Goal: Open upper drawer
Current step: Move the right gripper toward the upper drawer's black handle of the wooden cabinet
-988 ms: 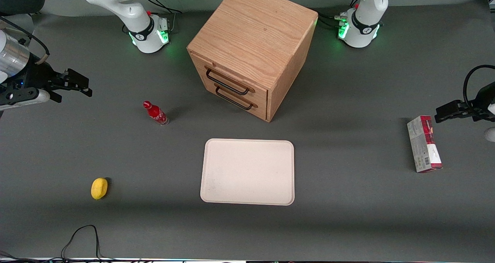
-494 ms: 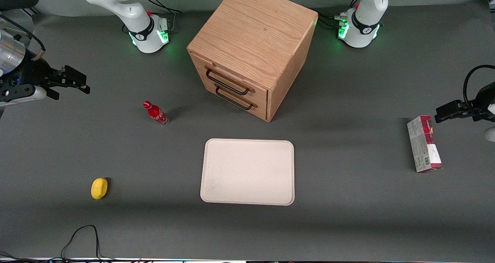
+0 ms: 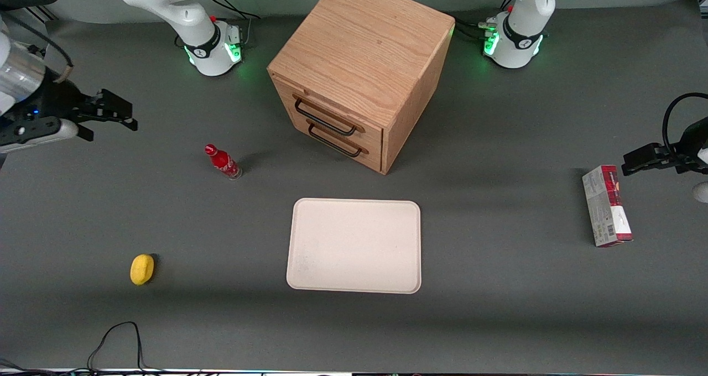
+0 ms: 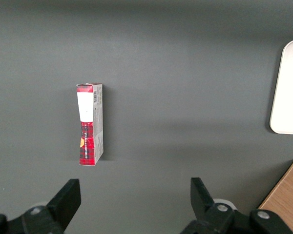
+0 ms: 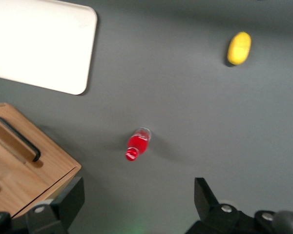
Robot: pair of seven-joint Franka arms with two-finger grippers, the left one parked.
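Note:
The wooden cabinet [image 3: 365, 50] stands at the middle of the table, farther from the front camera than the tray. Its upper drawer [image 3: 332, 110] is shut, with its long black handle [image 3: 325, 119] above the lower drawer's handle [image 3: 334, 142]. My right gripper [image 3: 123, 116] is open and empty. It hovers above the table toward the working arm's end, well apart from the cabinet, fingers pointing down. In the right wrist view the gripper [image 5: 139, 195] frames bare table, with the cabinet's front [image 5: 19, 165] and one black handle [image 5: 17, 139] beside it.
A red bottle [image 3: 223, 163] stands between the gripper and the cabinet and shows in the wrist view [image 5: 136, 145]. A cream tray [image 3: 354, 246] lies nearer the camera than the cabinet. A yellow lemon [image 3: 142, 269] and a red-and-grey box [image 3: 607, 205] lie toward opposite table ends.
My right gripper first drew back a little, then moved slightly toward the cabinet and a bit farther from the front camera. The drawers and objects have not moved.

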